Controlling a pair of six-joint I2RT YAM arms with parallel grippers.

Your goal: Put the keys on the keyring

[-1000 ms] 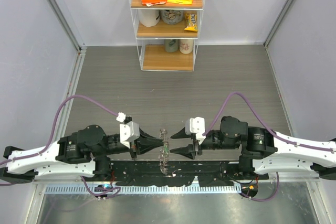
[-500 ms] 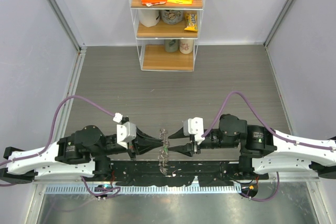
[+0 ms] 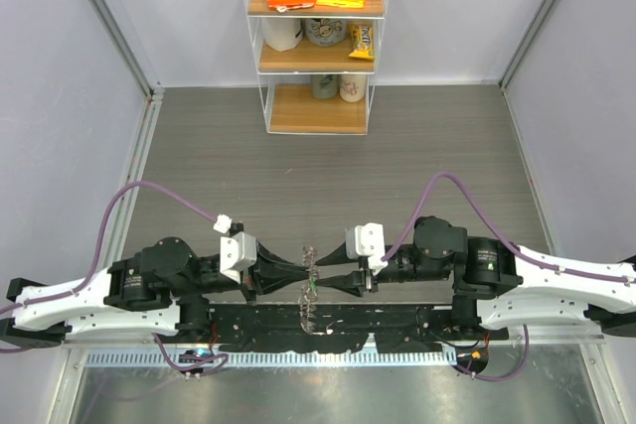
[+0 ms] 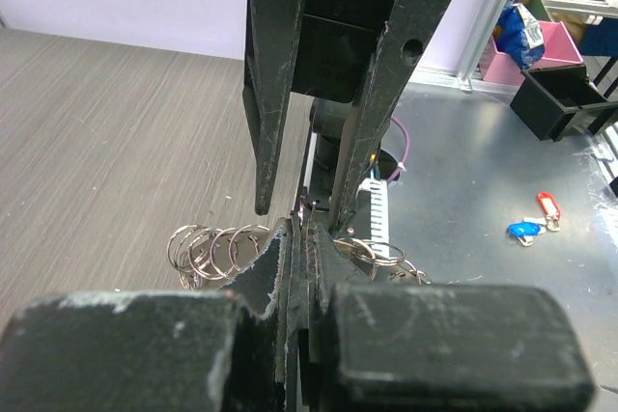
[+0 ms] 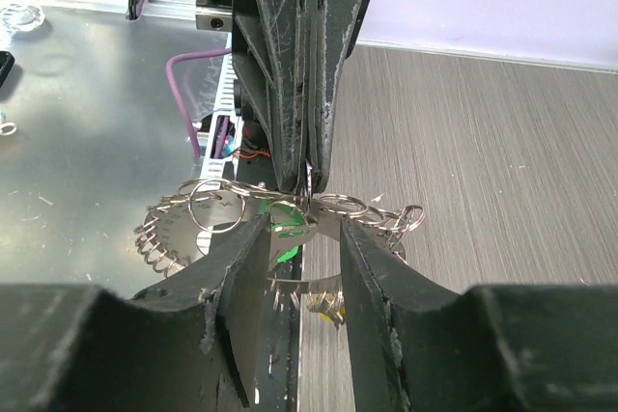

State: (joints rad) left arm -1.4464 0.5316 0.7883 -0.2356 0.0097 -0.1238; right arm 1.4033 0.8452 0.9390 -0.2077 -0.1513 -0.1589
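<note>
The keyring (image 3: 310,295) hangs edge-on between the two grippers at the table's near edge. In the right wrist view it is a toothed silvery wreath (image 5: 183,224) hung with small split rings. My left gripper (image 3: 304,278) is shut on the wreath's upper edge; its jaws are pressed together in the left wrist view (image 4: 304,238). My right gripper (image 5: 300,229) is open, one finger on each side of the ring's band and of the green-headed key (image 5: 286,231). The right gripper also shows in the top view (image 3: 324,279). A yellow bit (image 5: 329,309) hangs below. I see no black-headed key.
A clear shelf unit (image 3: 316,37) with snack boxes and cups stands at the far side. A black strip (image 3: 328,325) and a metal bench run along the near edge. Red and blue key tags (image 4: 533,225) lie on the bench. Loose split rings (image 4: 208,248) hang off the wreath.
My right gripper is still at the ring and its jaws have narrowed. My left gripper has barely moved and still holds the ring.
</note>
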